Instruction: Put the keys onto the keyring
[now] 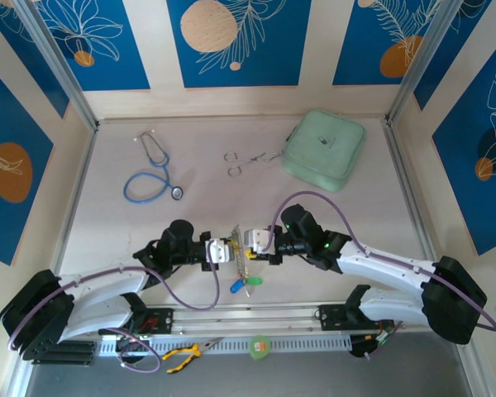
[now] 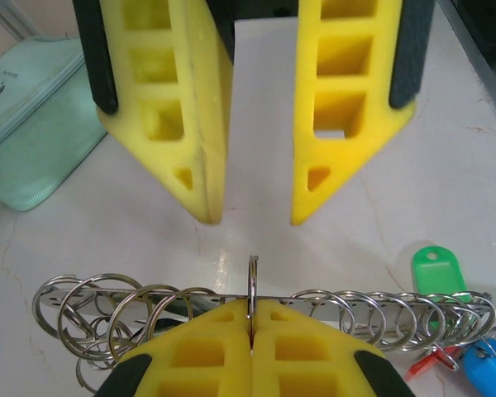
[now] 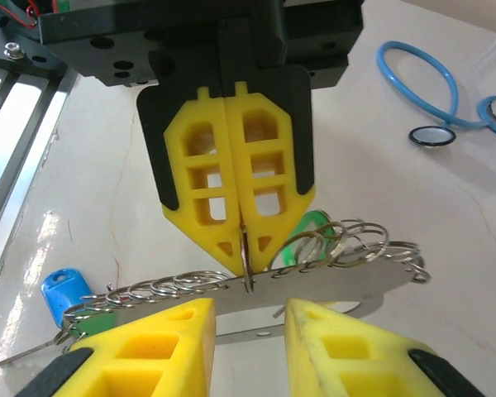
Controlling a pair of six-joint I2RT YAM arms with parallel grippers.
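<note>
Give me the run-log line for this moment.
left tool: shut on steel split ring of flat metal keyring strip | right tool: open, holding nothing | green plastic-headed key: near strip's end

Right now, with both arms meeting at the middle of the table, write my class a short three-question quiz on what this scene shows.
1. True or false: the right gripper is clamped shut on the stethoscope.
2. Which one pinches the keyring? A) the left gripper B) the right gripper C) neither
3. What colour is the pouch at the far right of the table?

Key
1. False: it is open, and the stethoscope lies apart at the far left.
2. A
3. Mint green
</note>
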